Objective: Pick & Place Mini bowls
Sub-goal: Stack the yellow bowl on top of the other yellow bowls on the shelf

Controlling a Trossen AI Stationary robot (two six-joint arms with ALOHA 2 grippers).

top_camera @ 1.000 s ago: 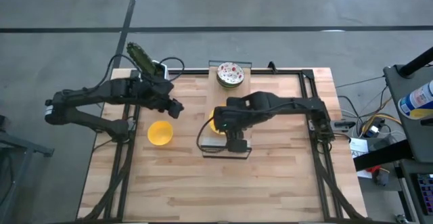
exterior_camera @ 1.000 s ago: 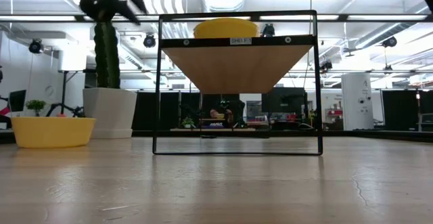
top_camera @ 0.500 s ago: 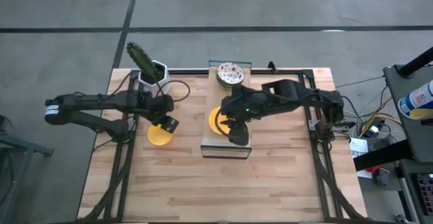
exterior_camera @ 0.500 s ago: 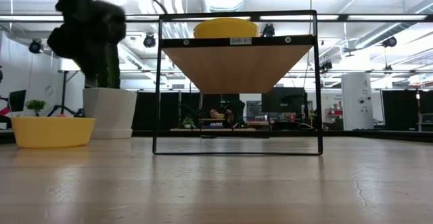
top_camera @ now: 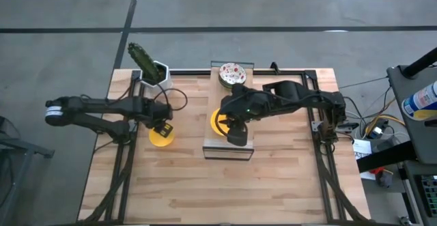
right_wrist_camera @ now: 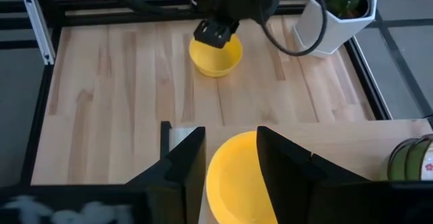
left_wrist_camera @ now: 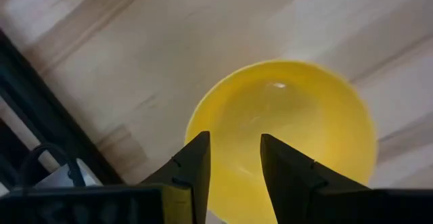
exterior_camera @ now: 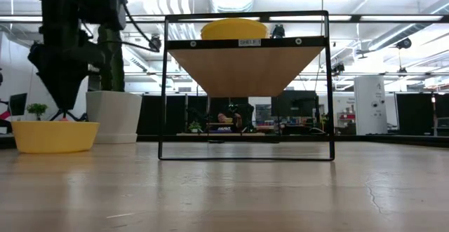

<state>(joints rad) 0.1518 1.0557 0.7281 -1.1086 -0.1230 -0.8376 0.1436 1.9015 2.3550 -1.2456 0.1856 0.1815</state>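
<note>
One yellow mini bowl (top_camera: 161,138) (exterior_camera: 52,135) (left_wrist_camera: 291,122) sits on its base on the table's left half. My left gripper (top_camera: 162,127) (exterior_camera: 63,113) (left_wrist_camera: 235,166) hangs open just above that bowl's rim, fingers pointing down, one over the inside and one at the rim. A second yellow bowl (top_camera: 218,122) (exterior_camera: 233,29) (right_wrist_camera: 233,176) rests on top of the small black-framed shelf (exterior_camera: 245,67). My right gripper (top_camera: 234,136) (right_wrist_camera: 230,160) is open above it. A stack of floral bowls (top_camera: 232,74) stands at the far edge.
A white angular planter with a cactus (top_camera: 153,69) (exterior_camera: 112,113) stands at the far left corner, just beyond the left arm. Black rails (top_camera: 311,82) frame the table's far and side edges. Bare wood (top_camera: 225,185) lies along the near half.
My left gripper has swung from beside the planter toward the near edge and come down until it hangs just over the yellow bowl on the table. My right gripper has drawn back a little toward the far edge above the shelf. Neither bowl has moved.
</note>
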